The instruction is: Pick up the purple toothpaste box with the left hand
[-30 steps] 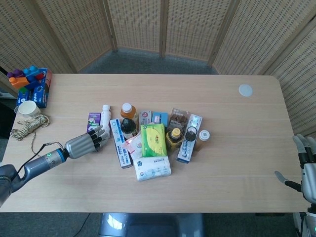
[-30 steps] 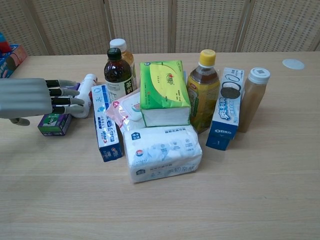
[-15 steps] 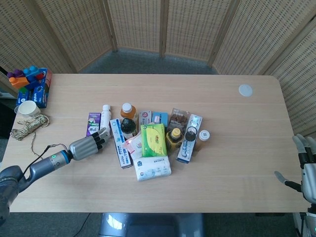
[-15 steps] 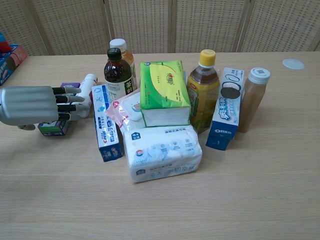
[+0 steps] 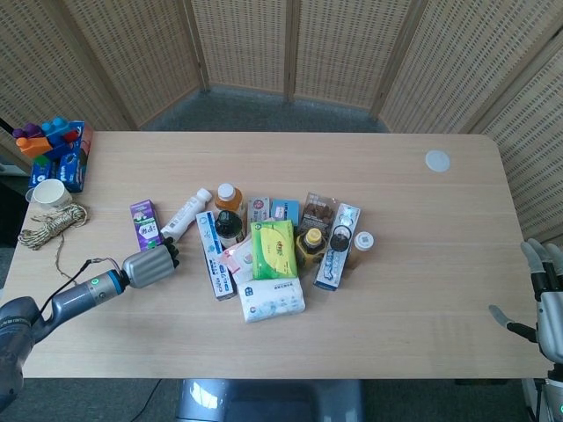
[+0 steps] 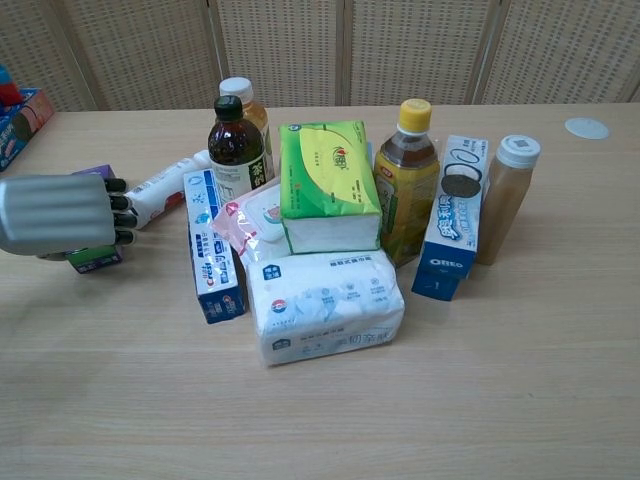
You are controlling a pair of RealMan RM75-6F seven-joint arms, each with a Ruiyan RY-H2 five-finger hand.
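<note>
Left hand [image 5: 151,268] low over the table [image 5: 413,255], fingers curled in, nothing visibly held. Purple toothpaste box [image 5: 144,223] lying flat just beyond the knuckles — in the chest view its near end [image 6: 96,257] peeks out from under the hand [image 6: 62,213]; contact hard to tell. White bottle [image 5: 185,214] lying tilted just past the fingertips, to their right. Right hand [image 5: 547,294] well apart at the table's far right edge — fingers spread, empty.

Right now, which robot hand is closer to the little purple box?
Left. The left hand sits just in front of the purple toothpaste box. The right hand is far off at the table's opposite edge.
</note>
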